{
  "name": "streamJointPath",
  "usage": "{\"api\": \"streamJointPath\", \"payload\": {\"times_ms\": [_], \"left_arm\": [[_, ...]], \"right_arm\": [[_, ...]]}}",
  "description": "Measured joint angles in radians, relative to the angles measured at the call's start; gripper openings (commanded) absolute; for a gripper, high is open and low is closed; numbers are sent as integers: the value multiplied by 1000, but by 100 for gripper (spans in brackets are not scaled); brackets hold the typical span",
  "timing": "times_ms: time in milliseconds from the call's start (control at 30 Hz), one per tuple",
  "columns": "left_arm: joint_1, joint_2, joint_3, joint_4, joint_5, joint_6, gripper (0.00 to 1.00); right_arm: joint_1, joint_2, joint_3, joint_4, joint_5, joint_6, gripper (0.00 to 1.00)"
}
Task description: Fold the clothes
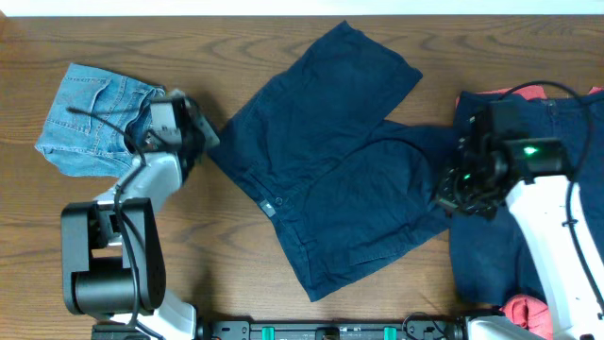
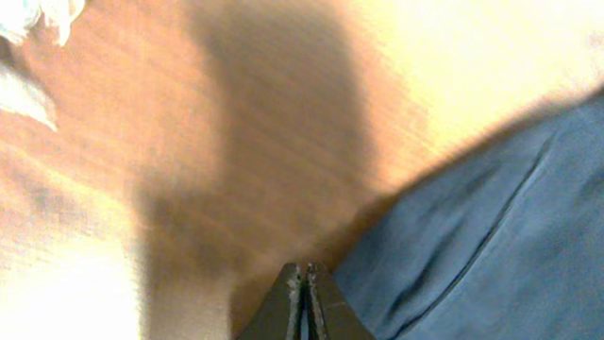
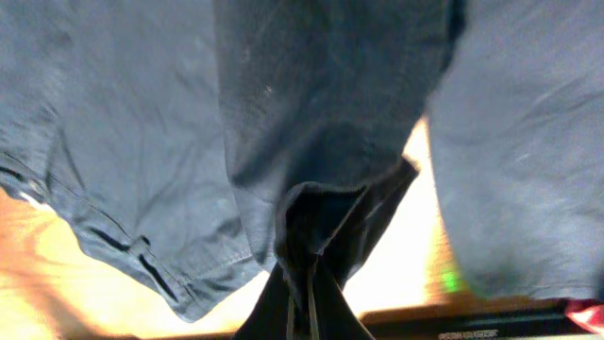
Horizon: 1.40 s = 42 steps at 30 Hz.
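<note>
Navy shorts (image 1: 321, 161): spread at centre of bench (image 1: 226, 274).
Left tool (image 2: 304, 279): closed on the corner of their waist edge.
Right tool (image 3: 307, 288): clamped on a bunched fold of their leg.
Denim shorts (image 1: 90, 118): far left.

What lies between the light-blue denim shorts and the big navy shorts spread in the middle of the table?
Overhead view: only the left gripper, shut on the navy shorts' corner, stands there above bare table, between the denim shorts and the navy shorts.
</note>
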Motion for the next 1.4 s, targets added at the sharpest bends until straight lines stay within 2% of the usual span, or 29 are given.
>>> {"api": "streamJointPath", "payload": {"times_ms": [200,300,400,500,633,767,967,1133,1267,1400], "left_arm": [[1,2,205,-264,110,77,6],[-2,-2,226,-398,166,103,6],[-11,-2,215,-469,190,135,6],[-39,-2,178,-448,200,159,6],[-92,14,108,-343,205,180,6],[-126,97,89,-257,197,180,6],[-113,192,126,-127,205,114,6],[-86,273,209,-34,215,78,6],[-48,330,309,-50,188,75,6],[-23,370,452,-186,144,99,6]], "right_arm": [[32,0,-90,89,102,49,1],[21,0,-91,162,194,54,1],[-9,0,-91,246,261,52,1],[-57,0,-92,332,313,48,1],[-119,0,-92,437,316,19,5],[-123,0,-92,478,225,-43,10],[-114,0,-92,480,40,-174,11],[-74,0,-92,472,-33,-213,11],[-24,0,-92,461,-60,-214,11],[24,0,-92,452,-65,-213,7]]}}
